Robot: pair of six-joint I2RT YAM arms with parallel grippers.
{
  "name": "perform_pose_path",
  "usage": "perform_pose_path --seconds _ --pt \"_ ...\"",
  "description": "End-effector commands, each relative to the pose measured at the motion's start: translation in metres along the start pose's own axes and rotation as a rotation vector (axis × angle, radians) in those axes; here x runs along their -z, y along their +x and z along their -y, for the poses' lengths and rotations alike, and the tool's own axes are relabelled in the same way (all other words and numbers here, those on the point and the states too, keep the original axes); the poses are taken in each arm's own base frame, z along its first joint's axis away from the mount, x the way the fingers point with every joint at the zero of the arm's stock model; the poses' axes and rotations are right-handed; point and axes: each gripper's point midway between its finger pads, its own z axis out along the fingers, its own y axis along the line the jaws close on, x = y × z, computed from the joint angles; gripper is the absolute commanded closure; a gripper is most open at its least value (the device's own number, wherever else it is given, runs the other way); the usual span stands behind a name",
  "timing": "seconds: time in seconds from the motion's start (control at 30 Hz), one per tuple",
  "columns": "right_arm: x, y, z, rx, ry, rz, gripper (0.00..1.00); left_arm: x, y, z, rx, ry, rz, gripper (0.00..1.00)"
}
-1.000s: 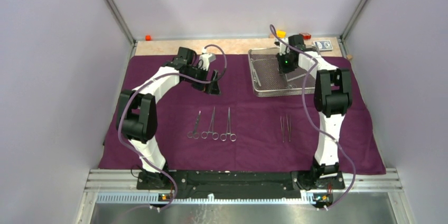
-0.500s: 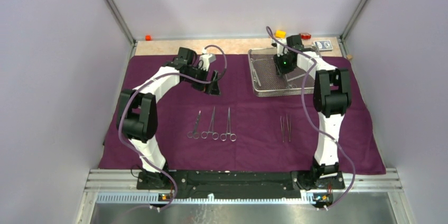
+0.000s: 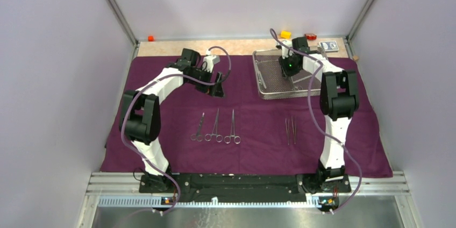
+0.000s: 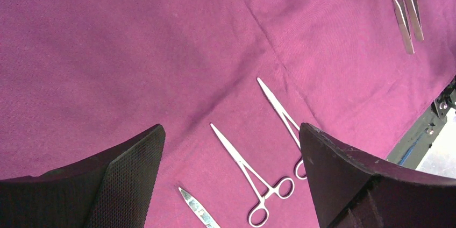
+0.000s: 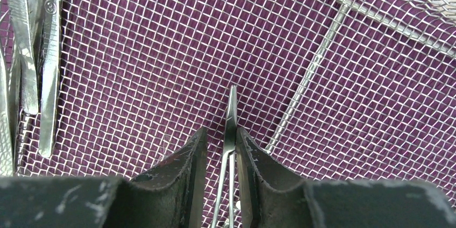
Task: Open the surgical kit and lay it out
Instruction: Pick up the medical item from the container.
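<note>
The dark purple cloth (image 3: 258,147) lies spread over the table. Three ring-handled clamps (image 3: 215,127) and two pairs of tweezers (image 3: 290,130) lie in a row on it. The wire-mesh tray (image 3: 259,77) stands at the back right. My right gripper (image 5: 221,129) reaches down into it, its jaws a narrow gap apart around a slim clamp (image 5: 231,112). That clamp touches the right pad, with a slit on the left. More tweezers (image 5: 32,50) lie in the tray. My left gripper (image 4: 231,127) hangs wide open and empty above the laid-out clamps (image 4: 247,169).
A yellow block (image 3: 285,34), a red-orange block (image 3: 310,37) and a small blue-white card packet (image 3: 329,45) sit behind the tray. A small orange block (image 3: 150,38) sits at the back left. Enclosure walls close in both sides.
My right gripper has shifted a little toward the front of the tray and its jaws have parted slightly. The left arm has not moved.
</note>
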Motion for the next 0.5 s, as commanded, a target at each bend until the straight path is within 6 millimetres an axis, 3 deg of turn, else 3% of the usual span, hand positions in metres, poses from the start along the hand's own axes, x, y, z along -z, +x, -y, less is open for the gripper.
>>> perform_pose_path --seconds 0.0,0.3,0.47 --pt "0.012 0.023 -0.003 0.016 0.009 -0.079 0.74 0.005 -0.010 0.005 -0.042 0.022 0.030 0.01" --pt "0.012 0.027 0.002 0.015 0.020 -0.087 0.75 0.005 -0.009 0.006 -0.040 0.023 0.024 0.01" --pt "0.001 0.036 0.003 0.001 0.001 -0.115 0.84 0.005 -0.009 0.006 -0.040 0.024 0.025 0.01"
